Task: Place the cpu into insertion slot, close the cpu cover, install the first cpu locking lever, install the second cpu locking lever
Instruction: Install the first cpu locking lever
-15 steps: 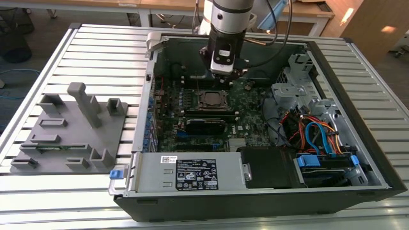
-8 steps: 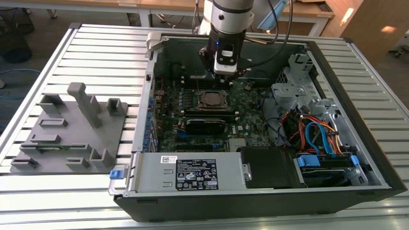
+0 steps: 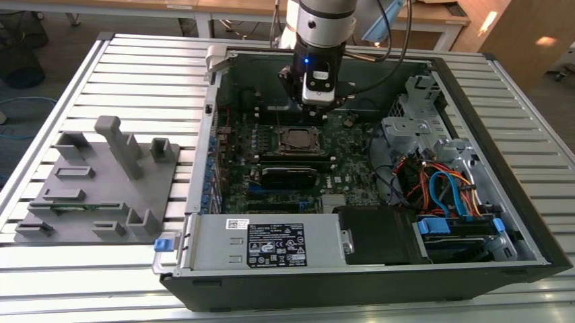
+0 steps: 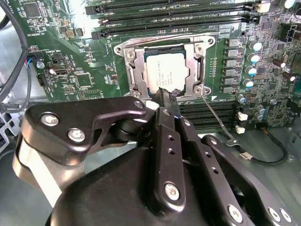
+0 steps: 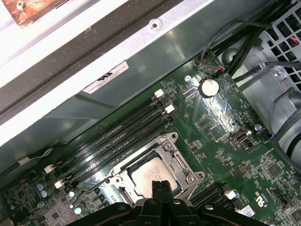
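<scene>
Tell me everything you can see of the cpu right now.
The cpu is a small, flat, square chip with a dull silver-grey metal top that carries faint print. It lies level in the insertion slot on the green motherboard. The silver cpu cover frames it, and its top shows through the cover's window. The shut claw has its tips at one edge of the chip; contact cannot be judged.
</scene>
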Controlling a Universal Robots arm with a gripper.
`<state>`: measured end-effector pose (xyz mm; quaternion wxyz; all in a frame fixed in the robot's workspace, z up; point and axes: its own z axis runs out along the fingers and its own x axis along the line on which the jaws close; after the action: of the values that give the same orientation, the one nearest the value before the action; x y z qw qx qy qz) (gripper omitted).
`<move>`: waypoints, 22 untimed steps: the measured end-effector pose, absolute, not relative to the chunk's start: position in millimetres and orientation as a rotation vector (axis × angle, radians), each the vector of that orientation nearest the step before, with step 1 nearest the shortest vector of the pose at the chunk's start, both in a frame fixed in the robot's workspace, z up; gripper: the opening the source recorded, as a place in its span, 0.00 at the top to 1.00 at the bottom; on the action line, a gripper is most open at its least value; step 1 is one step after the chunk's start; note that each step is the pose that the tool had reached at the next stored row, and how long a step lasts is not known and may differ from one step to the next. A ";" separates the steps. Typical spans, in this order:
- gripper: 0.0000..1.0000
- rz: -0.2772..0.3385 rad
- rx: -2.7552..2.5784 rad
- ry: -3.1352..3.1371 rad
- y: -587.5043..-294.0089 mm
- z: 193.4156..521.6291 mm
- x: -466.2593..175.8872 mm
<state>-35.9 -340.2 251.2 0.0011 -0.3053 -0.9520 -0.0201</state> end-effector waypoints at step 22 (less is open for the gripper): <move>0.90 -0.063 -0.926 -2.999 -340.1 251.1 -35.9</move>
<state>-35.9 -340.1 251.1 0.0013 -0.2951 -0.9553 -0.0201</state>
